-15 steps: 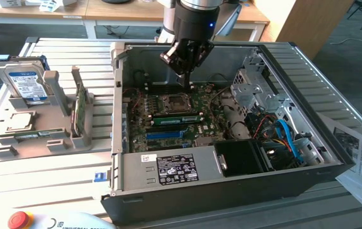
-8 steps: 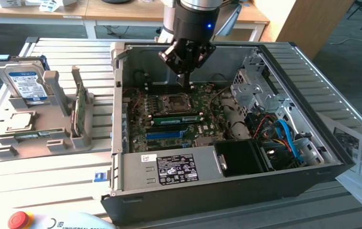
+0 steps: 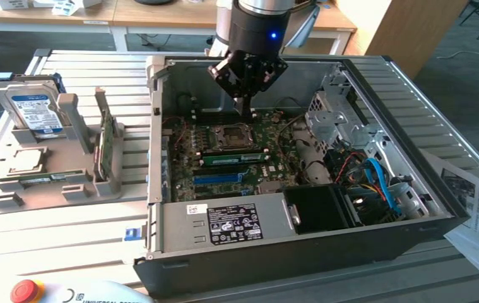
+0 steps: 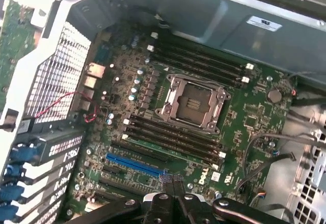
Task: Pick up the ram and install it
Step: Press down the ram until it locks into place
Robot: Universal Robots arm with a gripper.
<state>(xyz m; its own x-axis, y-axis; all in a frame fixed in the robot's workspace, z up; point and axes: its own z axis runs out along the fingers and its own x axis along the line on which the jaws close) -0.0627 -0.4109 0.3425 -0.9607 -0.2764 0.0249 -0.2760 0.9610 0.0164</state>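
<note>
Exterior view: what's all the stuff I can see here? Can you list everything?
computer case: one, black and grey, open on the table
motherboard: one, green, inside the case
ram: two, green, one on the motherboard beside the socket, one in the grey holder
hard drive: one, blue label, upright in the grey holder
card: one, green, upright in the holder
button: one, red, near edge
tool: one, black, shut, above the motherboard

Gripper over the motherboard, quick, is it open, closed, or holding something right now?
Gripper: closed, jaws pinched together above the motherboard inside the computer case; nothing sits between them.
</note>
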